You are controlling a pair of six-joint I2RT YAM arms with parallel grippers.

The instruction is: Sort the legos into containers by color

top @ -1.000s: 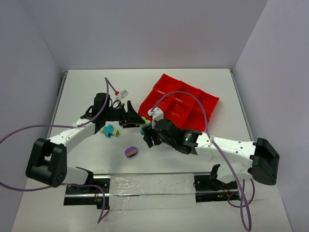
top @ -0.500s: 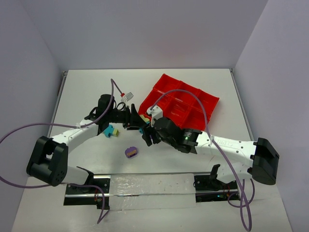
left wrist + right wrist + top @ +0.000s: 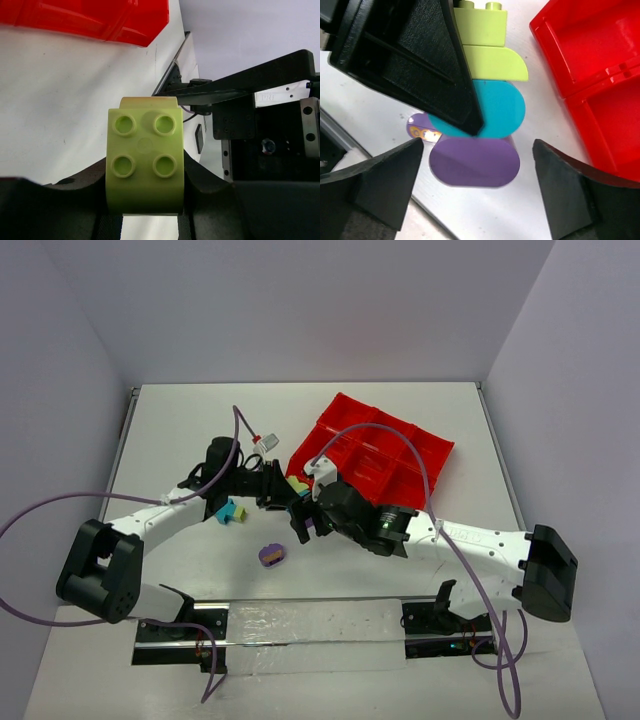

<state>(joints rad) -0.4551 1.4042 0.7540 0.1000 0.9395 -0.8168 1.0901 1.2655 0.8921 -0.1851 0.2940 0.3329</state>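
A stack of four legos hangs above the table: two yellow-green bricks [image 3: 487, 47] on top, teal [image 3: 497, 110] in the middle, purple [image 3: 475, 162] at the bottom. My left gripper [image 3: 292, 490] is shut on this stack; the left wrist view shows a yellow-green brick [image 3: 145, 150] pinched between its jaws. My right gripper [image 3: 478, 145] stands open, its fingers [image 3: 385, 180] spread on either side of the purple brick with gaps on both sides. The red tray of containers [image 3: 390, 455] lies just right of the stack, its compartments [image 3: 600, 65] showing nothing inside.
On the table a teal and yellow lego pair [image 3: 228, 511] lies left of the grippers. A purple lego with a yellow print [image 3: 271, 555] lies nearer the front. The tray's corner [image 3: 90, 20] sits beyond the left gripper. The right arm's body [image 3: 270, 135] is close by.
My left gripper moved right and closed on the stack. My right gripper opened and let go of it.
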